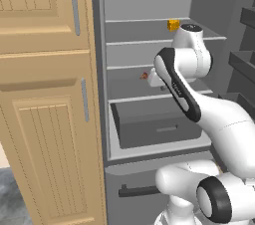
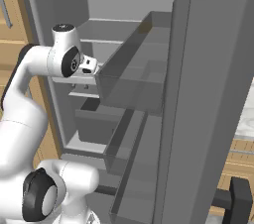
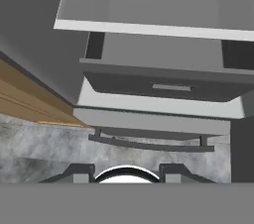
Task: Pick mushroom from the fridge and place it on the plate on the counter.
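Note:
The fridge (image 1: 149,0) stands open with its grey shelves showing. A tiny reddish-brown mushroom (image 1: 145,75) lies on the middle shelf, towards the back and left. My gripper (image 2: 80,87) hangs at that shelf's height with its fingers pointing down. In the left base view my forearm covers the fingers, and the mushroom sits just left of the hand. In the hand view the gripper (image 3: 126,171) is open with nothing between its tips, looking down past a shelf edge at the dark drawer (image 3: 158,82). The counter (image 2: 246,119) shows as a sliver at far right. The plate is out of view.
A small yellow-orange block (image 1: 173,25) sits on the upper shelf. The open fridge door (image 2: 208,94) with its bins (image 2: 129,74) stands close on the right. Tan wooden cabinets (image 1: 45,94) flank the fridge on the left. A lower drawer handle (image 3: 149,144) sits above the floor.

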You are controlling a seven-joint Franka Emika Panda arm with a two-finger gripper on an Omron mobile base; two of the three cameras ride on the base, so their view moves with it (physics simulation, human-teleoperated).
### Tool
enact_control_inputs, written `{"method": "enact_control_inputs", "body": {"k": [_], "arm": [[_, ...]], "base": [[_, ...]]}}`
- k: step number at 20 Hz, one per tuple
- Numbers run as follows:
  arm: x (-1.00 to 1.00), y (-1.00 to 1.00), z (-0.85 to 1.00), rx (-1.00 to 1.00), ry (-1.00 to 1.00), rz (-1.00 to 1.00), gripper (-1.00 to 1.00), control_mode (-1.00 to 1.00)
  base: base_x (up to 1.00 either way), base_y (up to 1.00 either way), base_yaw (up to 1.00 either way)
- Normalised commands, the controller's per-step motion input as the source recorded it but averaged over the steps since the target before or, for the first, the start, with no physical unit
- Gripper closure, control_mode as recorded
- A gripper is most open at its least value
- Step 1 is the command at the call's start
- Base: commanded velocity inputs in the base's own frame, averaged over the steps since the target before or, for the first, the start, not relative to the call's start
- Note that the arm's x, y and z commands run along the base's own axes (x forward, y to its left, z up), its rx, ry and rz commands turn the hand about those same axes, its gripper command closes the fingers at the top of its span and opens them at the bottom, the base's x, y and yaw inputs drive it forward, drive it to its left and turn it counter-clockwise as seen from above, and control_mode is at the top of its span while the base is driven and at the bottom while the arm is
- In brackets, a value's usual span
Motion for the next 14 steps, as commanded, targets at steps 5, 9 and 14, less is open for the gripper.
{"method": "enact_control_inputs", "body": {"k": [5,9,14], "arm": [[-0.04,0.0,0.04,0.0,-0.03,0.0,-1.0,-1.0],[-0.08,0.0,0.28,0.0,-0.13,0.0,-1.0,-1.0],[-0.06,0.0,0.41,-0.03,-0.14,-0.05,-1.0,-1.0]], "base": [[0.0,0.0,0.0],[0.0,0.0,0.0],[0.0,0.0,0.0]]}}
